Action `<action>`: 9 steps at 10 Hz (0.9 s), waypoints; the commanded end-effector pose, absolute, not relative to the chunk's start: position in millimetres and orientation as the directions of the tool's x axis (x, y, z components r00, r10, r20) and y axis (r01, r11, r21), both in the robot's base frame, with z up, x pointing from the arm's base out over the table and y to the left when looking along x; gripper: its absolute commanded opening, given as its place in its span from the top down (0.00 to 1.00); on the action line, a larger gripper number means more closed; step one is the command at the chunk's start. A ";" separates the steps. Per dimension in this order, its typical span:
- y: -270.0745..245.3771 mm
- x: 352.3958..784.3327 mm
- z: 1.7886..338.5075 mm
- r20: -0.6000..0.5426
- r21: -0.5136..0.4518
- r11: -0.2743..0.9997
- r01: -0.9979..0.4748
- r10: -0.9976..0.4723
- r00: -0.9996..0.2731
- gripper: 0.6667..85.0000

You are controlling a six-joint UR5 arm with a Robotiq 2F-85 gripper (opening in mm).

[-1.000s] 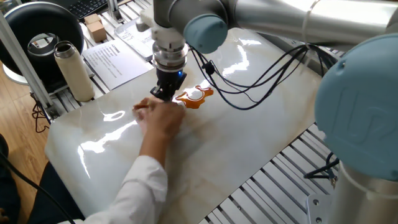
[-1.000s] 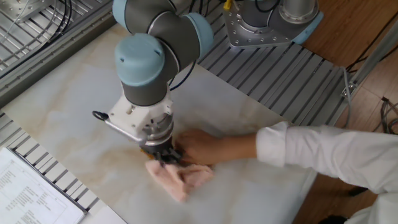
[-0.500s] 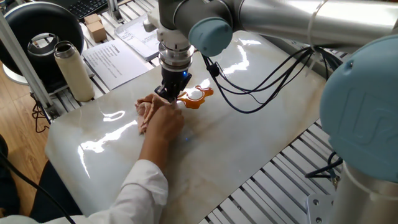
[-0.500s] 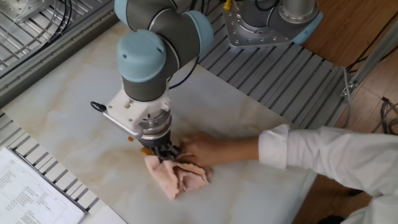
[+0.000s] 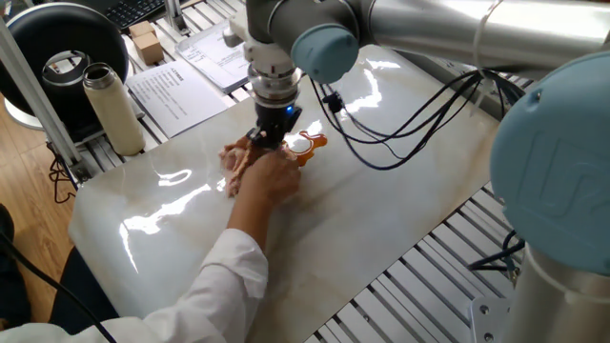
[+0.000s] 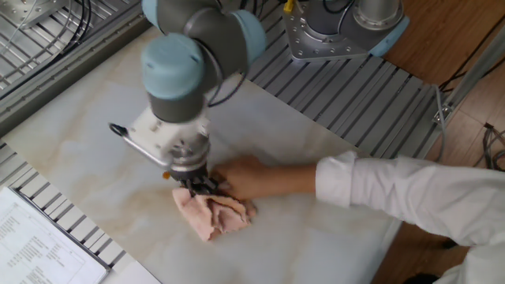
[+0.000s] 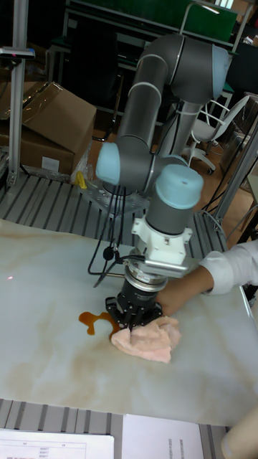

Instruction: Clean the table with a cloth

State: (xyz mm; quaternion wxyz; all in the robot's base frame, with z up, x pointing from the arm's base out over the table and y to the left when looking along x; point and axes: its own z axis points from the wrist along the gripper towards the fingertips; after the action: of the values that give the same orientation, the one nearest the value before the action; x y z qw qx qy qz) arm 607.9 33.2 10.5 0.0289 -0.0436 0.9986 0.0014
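Note:
The cream marble table [image 5: 381, 219] [image 6: 79, 158] [image 7: 43, 287] carries an orange-brown spill [image 5: 307, 145] [image 7: 93, 320]. The pinkish-beige cloth [image 6: 211, 215] [image 7: 149, 338] [image 5: 234, 156] lies crumpled on the slab right beside that spill. My gripper [image 5: 271, 142] [image 6: 194, 186] [image 7: 135, 317] points straight down with its fingertips pressed into the cloth's upper edge, shut on it. A person's hand [image 5: 267, 177] [image 6: 245, 177] rests against the cloth and the fingers, hiding part of both.
A cream thermos [image 5: 112, 110], printed paper sheets [image 5: 176, 90] [image 6: 39, 244], a small cardboard box [image 5: 145, 40] and a black round device [image 5: 62, 57] stand off the slab's left end. Black cables [image 5: 400, 124] hang over the slab. Ribbed metal frame [image 6: 355, 102] borders it.
My gripper has slid with the cloth toward the spill. The person's hand has followed alongside, and the cloth is more bunched under the fingers.

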 end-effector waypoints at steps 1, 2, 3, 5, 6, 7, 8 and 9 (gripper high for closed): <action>-6.8 600.3 18.8 -0.056 0.041 0.991 -0.130 -0.127 -0.990 0.99; -0.1 597.3 15.9 -0.055 -0.028 0.995 -0.099 -0.101 -0.993 0.99; 31.5 600.1 12.2 -0.051 -0.096 0.995 -0.033 -0.038 -0.998 0.99; 70.1 613.7 8.6 -0.052 -0.068 0.998 0.005 0.001 -0.999 0.99; 68.9 613.7 8.4 -0.045 -0.079 0.997 -0.009 -0.012 -0.999 0.99; 58.9 614.3 8.5 -0.040 -0.051 0.998 -0.038 -0.040 -0.998 0.99; 38.6 613.0 12.5 -0.035 -0.027 0.997 -0.079 -0.080 -0.996 0.99; 21.4 609.0 14.9 -0.035 -0.021 0.994 -0.105 -0.106 -0.994 0.99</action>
State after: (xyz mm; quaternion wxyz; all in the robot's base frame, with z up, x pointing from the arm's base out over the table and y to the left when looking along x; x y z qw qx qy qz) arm 610.4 41.6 10.6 0.0201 -0.0331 0.9989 -0.0256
